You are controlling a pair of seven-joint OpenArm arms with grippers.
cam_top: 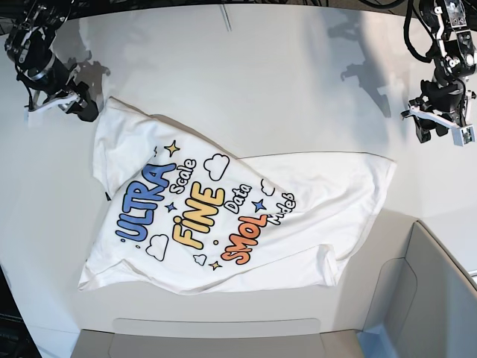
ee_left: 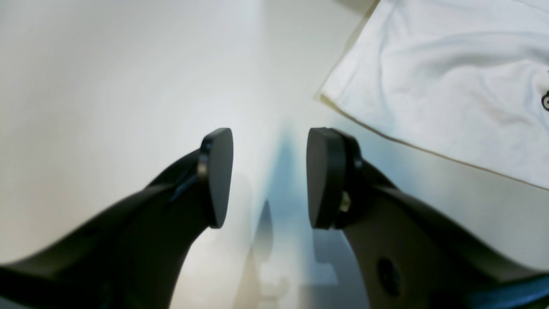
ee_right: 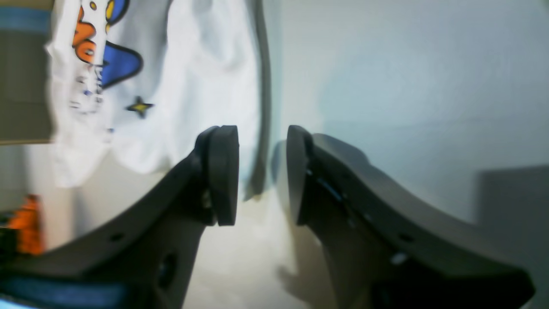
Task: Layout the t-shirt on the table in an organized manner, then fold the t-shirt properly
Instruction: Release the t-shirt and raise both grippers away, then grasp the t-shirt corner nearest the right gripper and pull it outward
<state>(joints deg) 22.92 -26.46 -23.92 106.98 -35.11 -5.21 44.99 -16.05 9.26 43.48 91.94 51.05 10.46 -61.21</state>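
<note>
One t-shirt (cam_top: 223, 216) lies print-side up in the middle of the base frame on one white table (cam_top: 283, 82), skewed diagonally and rumpled. Print on it: three big words, blue "ULTRA", yellow "FINE", orange "SMOL", plus smaller dark words, several clouds and small stars. One sleeve points toward the upper left of the frame; the lower right part is bunched and folded over.

Two arms, two grippers. The right gripper (cam_top: 74, 104) sits at the upper left of the base frame, just beside the shirt's upper-left sleeve; contact cannot be told from there. In the right wrist view its two pads (ee_right: 223, 171) stand apart with a clear gap and nothing between them; the shirt edge with blue and orange print and one yellow star fills the upper left of that frame, behind the pads.

The left gripper (cam_top: 440, 123) is at the upper right of the base frame, well apart from the shirt. In the left wrist view its two pads (ee_left: 218, 176) are spread wide, gripping nothing, only bare table between them; one corner of the shirt shows in the upper right of that frame.

One grey-white bin wall (cam_top: 417, 291) takes the lower right corner of the base frame.
</note>
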